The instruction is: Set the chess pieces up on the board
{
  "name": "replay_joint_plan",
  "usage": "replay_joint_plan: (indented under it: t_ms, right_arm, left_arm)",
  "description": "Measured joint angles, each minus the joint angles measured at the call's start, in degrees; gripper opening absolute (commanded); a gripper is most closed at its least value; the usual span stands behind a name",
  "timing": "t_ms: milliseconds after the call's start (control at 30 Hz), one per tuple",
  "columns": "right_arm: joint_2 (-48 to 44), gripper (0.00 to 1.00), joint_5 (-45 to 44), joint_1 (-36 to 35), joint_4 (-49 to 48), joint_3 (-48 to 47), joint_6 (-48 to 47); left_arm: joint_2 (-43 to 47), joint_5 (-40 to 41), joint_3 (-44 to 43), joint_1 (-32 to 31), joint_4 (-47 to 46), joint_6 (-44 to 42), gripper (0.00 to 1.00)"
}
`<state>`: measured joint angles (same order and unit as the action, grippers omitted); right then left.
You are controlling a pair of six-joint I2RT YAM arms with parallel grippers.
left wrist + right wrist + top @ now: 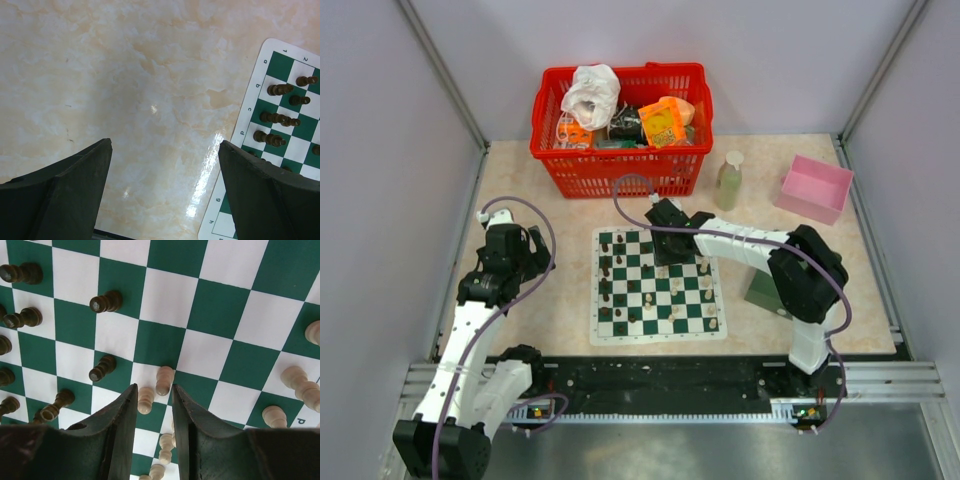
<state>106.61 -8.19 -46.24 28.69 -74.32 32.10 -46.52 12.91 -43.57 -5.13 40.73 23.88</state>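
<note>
The board lies flat at the table's centre. Dark brown chess pieces stand along its left side and cream ones along its right. My right gripper hovers low over the board's far middle. In the right wrist view its fingers stand narrowly apart. Two cream pawns sit at the tips: one against the left finger, the other just ahead of the gap. More cream pieces show below between the fingers. My left gripper is open over bare table left of the board, holding nothing.
A red basket full of items stands at the back. A pale bottle and a pink box sit at the back right. A dark green box lies under the right arm, right of the board.
</note>
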Motion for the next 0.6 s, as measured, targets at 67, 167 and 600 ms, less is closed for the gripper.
replay_joint_plan:
  t_ms: [67,167,600]
  right_arm:
    - [0.61,0.33,0.11,0.02,-0.02,0.0,0.0]
    - [1.49,0.33,0.17,0.04,0.0,0.0,0.02]
    - [1.77,0.2,-1.33,0.31,-0.35,0.0,-0.68]
  left_arm:
    - [0.0,0.02,0.0,0.0,0.0,0.0,0.93]
    - [0.0,0.0,0.0,0.0,0.0,0.0,0.93]
    - [0.0,0.0,0.0,0.0,0.0,0.02,0.93]
